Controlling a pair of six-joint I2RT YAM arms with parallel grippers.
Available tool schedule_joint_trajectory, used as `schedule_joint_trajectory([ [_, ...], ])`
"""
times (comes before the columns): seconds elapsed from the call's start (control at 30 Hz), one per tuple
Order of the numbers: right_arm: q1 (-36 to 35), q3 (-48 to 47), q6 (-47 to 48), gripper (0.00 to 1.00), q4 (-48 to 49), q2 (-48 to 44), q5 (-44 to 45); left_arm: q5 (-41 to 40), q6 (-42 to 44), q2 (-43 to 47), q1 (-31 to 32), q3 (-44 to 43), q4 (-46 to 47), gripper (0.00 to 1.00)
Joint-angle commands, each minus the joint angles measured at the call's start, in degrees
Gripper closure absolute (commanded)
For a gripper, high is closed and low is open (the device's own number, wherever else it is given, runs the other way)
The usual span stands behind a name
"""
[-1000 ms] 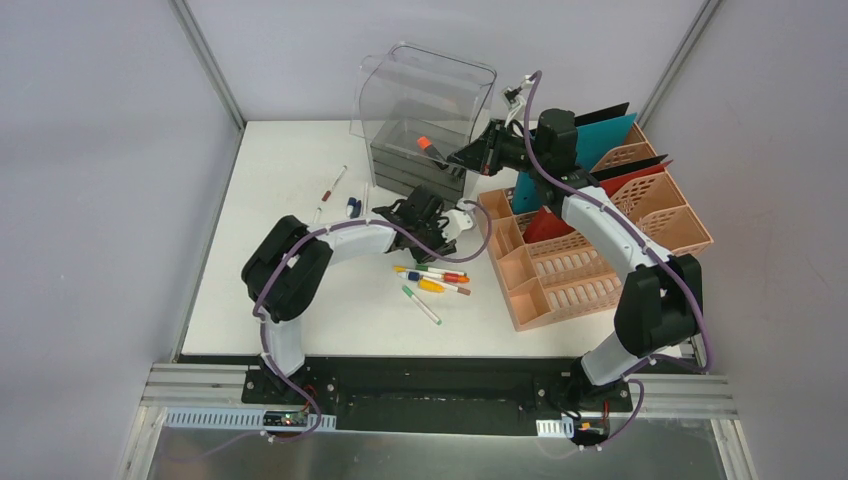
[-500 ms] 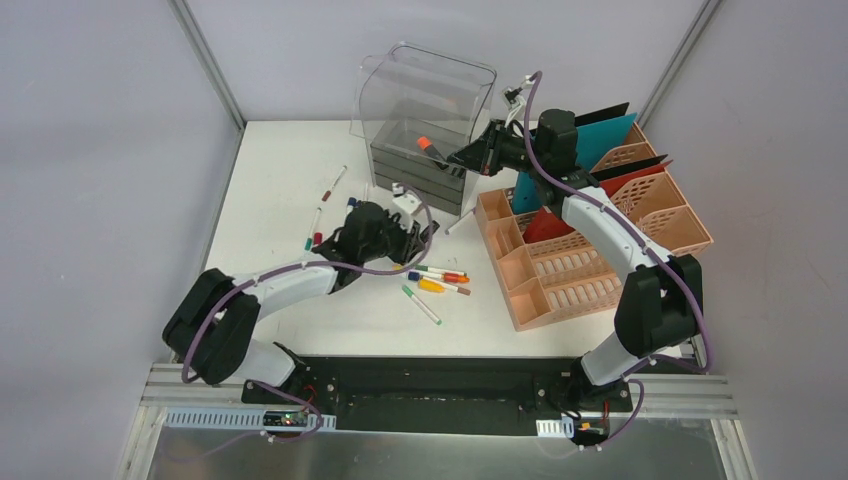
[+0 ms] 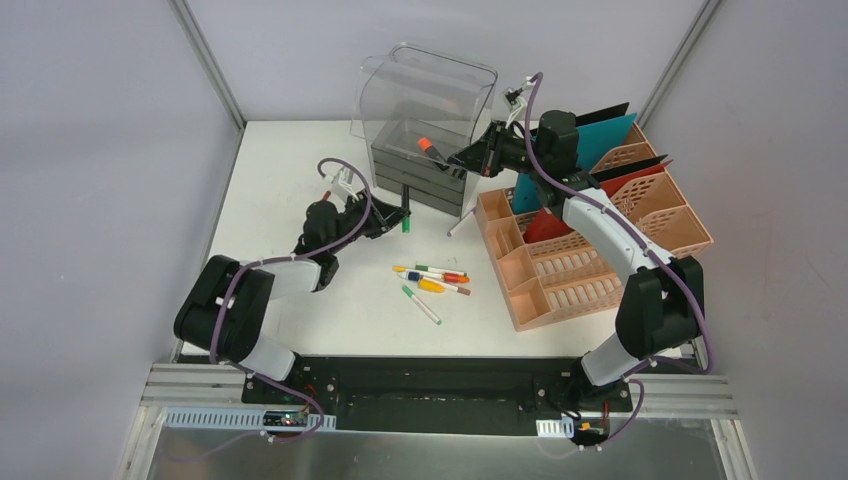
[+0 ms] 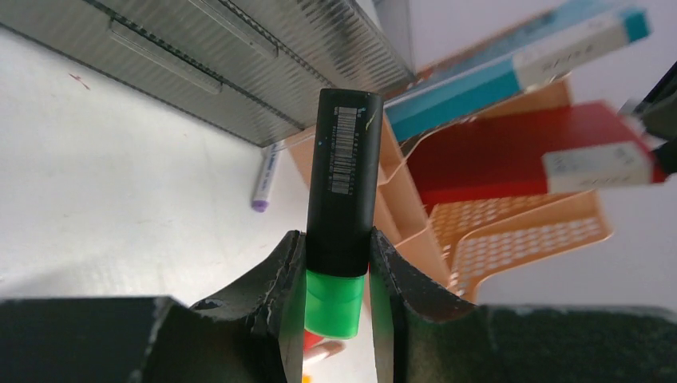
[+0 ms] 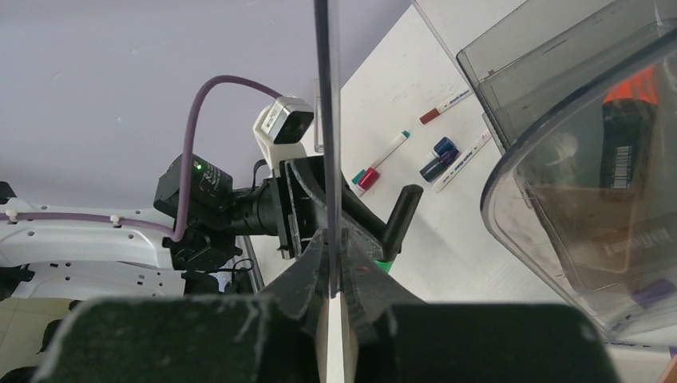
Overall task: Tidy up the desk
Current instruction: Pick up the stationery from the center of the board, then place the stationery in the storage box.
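White desk (image 3: 260, 170) ran from the arms' bases back to the grey walls, and by my reading you were somewhere in the early middle of the tidy-up. Nearest you, a cluster of pens (image 3: 435, 277) lay loose in the middle of the top, with a green-tipped pen (image 3: 421, 305) just in front of them; none of these had been put away. Beyond them your left gripper (image 4: 335, 247) was clamped around a highlighter (image 4: 345, 152), gripping it at the green cap end, the black body pointing toward the box (image 3: 425, 110). It hung over the desk, well clear of the top. More pens, among them a red-tipped pen (image 5: 444, 106), lay on the left side behind that arm, also left to sort. Farther back, your right gripper (image 5: 331, 247) was pinched tight on the box's thin clear panel (image 5: 326, 120). An orange-capped marker (image 3: 425, 144) looked to lie inside the box, so at least one item seemed done. The rack (image 3: 600, 240) on the right held teal and red folders. For moving, the left half of the desk gave you free room. The tight spot was the box front: the rack's near corner stood just beside it, a purple-tipped pen (image 4: 263, 171) lay between them, and your right arm reached across above.
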State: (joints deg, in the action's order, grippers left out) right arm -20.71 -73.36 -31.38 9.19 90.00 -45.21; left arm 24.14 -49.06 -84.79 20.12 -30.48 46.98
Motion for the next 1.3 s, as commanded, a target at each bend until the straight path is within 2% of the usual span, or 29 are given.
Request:
schedule_joint_trajectory([
  [0.0, 0.3, -0.5, -0.8, 0.94, 2.5, -3.6, -1.0, -4.1, -18.9, -4.4, -0.9, 0.1, 15.6, 1.00],
  [0.23, 0.3, -0.4, -0.8, 0.94, 2.8, -3.6, -1.0, -10.0, -32.1, -10.6, -1.0, -4.6, 20.0, 1.00],
  [0.43, 0.3, -0.4, -0.9, 0.94, 2.7, -3.6, -1.0, -10.0, -41.6, -15.0, -0.8, -10.6, 19.4, 1.00],
  [0.7, 0.3, -0.4, -0.8, 0.94, 2.7, -3.4, -1.0, -10.0, -46.8, -21.7, -0.7, -19.8, 20.7, 1.00],
  [0.83, 0.3, -0.4, -0.8, 0.95, 2.7, -3.5, -1.0, -11.8, -49.0, -27.4, -0.7, -24.4, 26.3, 1.00],
  [0.93, 0.3, -0.3, -0.7, 0.94, 2.7, -3.5, -1.0, -12.8, -50.1, -30.5, -0.7, -26.9, 28.1, 0.90],
  [1.13, 0.3, -0.5, -0.9, 0.94, 2.8, -3.2, -1.2, -14.6, -48.6, -32.2, -0.7, -28.3, 30.0, 0.57],
  [1.27, 0.3, -0.6, -0.9, 0.94, 2.8, -3.0, -1.2, -14.3, -47.7, -32.2, -0.8, -28.9, 30.2, 0.42],
])
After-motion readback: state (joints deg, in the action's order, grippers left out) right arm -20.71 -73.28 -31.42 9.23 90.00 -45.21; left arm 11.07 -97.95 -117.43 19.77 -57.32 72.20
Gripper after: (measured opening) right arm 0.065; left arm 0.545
